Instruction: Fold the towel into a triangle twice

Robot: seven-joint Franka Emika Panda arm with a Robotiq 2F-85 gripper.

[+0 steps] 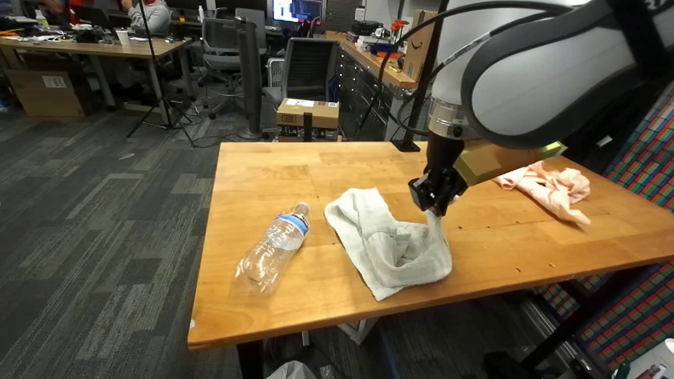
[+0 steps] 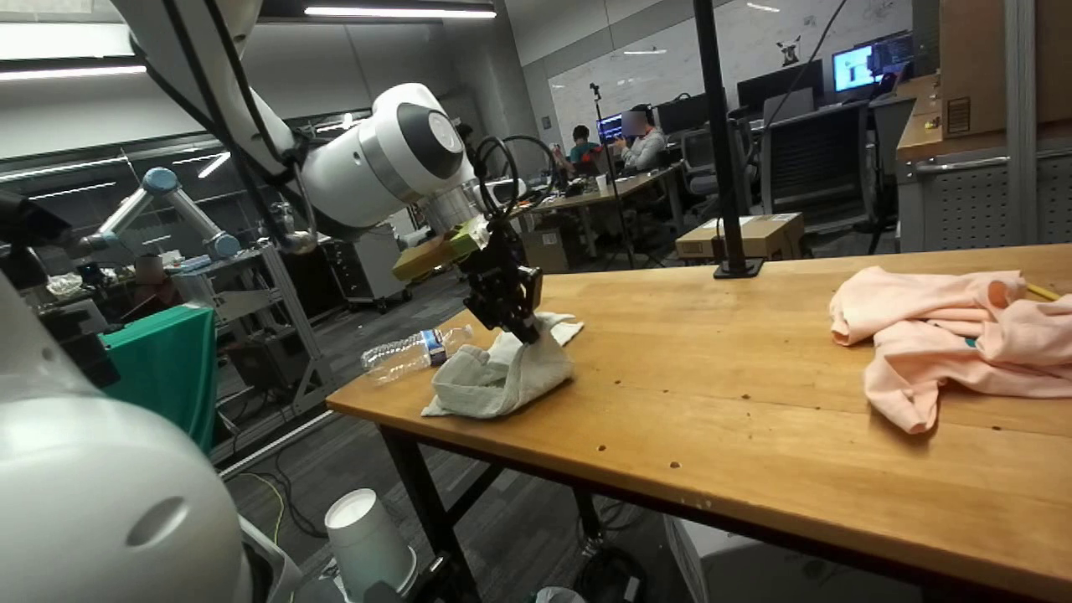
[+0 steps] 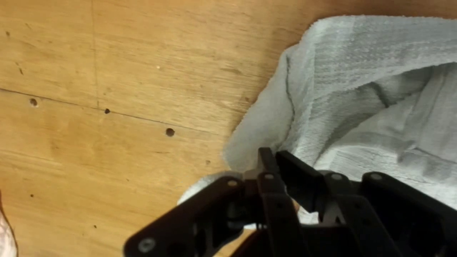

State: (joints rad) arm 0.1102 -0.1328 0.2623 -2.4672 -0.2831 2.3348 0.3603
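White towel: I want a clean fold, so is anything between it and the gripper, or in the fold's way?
Nothing visible: the gripper pinches a raised part of the white towel, and no other object shows on it. The clear plastic bottle lies beside it, apart, and would likely interfere only if the towel swung that way.

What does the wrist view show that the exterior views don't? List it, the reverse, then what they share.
Only the wrist view: a thin dark line in the towel near the fingertips, too fine to make out elsewhere.
Only the exterior views: the plastic bottle, the robot arm, a cardboard box in the background.
Both: the gripper pinching the towel, the wooden table and, seemingly just its edge in the wrist view, the pink cloth.
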